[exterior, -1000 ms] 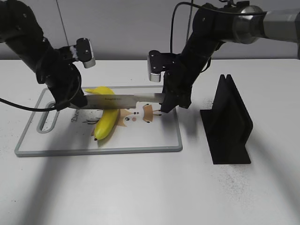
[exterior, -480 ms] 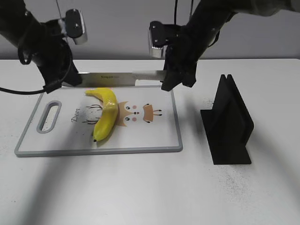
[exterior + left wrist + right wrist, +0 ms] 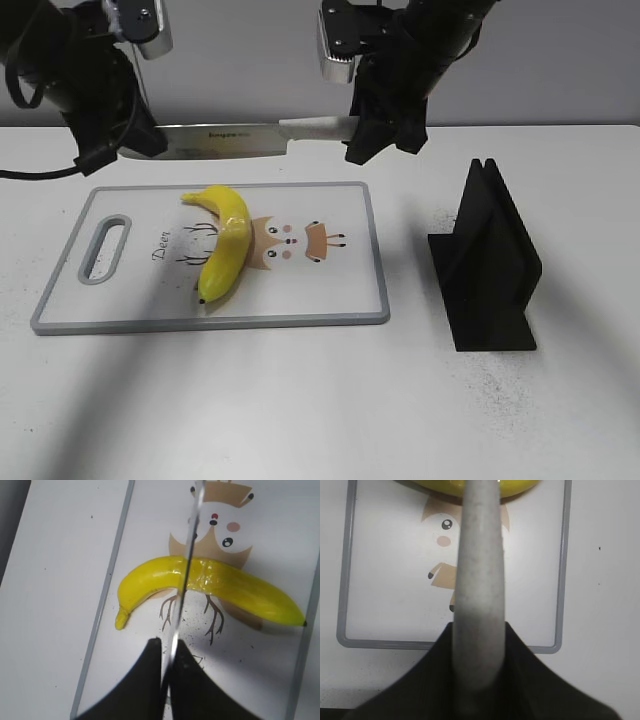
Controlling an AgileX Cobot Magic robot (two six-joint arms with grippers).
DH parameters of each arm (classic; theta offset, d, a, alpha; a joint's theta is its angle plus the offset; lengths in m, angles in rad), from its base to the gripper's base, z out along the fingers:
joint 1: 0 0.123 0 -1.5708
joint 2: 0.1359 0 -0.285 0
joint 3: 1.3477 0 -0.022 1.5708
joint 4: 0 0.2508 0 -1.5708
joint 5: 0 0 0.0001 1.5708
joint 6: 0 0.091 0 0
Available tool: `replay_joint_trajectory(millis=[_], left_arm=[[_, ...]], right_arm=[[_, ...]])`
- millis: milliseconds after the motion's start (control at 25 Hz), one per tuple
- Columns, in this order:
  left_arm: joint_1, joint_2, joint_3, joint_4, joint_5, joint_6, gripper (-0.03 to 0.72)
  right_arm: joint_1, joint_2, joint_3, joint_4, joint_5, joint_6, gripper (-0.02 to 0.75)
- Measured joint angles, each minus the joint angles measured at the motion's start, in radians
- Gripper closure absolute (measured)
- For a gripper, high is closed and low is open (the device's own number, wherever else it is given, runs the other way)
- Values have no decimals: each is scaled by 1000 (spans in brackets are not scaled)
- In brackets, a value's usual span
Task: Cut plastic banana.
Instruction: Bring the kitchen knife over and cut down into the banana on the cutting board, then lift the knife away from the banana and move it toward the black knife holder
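The plastic banana (image 3: 225, 242) lies in one piece on the white cutting board (image 3: 330, 295), curved, with a shiny band round its middle (image 3: 200, 575). A kitchen knife (image 3: 235, 140) hangs level, well above the board's far edge. My left gripper (image 3: 140, 140) is shut on the blade's tip end (image 3: 170, 645). My right gripper (image 3: 362, 135) is shut on the knife's pale grey handle (image 3: 479, 580). In the left wrist view the blade's edge lines up over the banana's middle. In the right wrist view only a sliver of the banana (image 3: 520, 486) shows at the top.
A black knife stand (image 3: 490, 265) stands on the table right of the board. The board has a grey rim, a handle slot (image 3: 103, 248) at its left end and a cartoon deer print (image 3: 290, 240).
Both grippers have lifted the knife from across the banana to well above the board's far edge. The banana has stayed where it lay, in one piece.
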Motion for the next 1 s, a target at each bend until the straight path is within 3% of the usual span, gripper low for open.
replay_joint_trajectory(millis=[160,360,440,640,1000], left_arm=[[1,0,0,-17,-15,-18,568],[7,0,0,-47,-37,-22,186],[8,0,0,-62,-41,-24,87],[8,-25,0,-105,-46,-69,32],[8,-161,-1,-125,-60,-194,48]], right_arm=[[0,0,0,-1,8,5,576],[0,0,0,-4,24,5,576],[0,0,0,-4,32,3,576],[0,0,0,-2,33,1,576],[4,0,0,-3,54,7,577]])
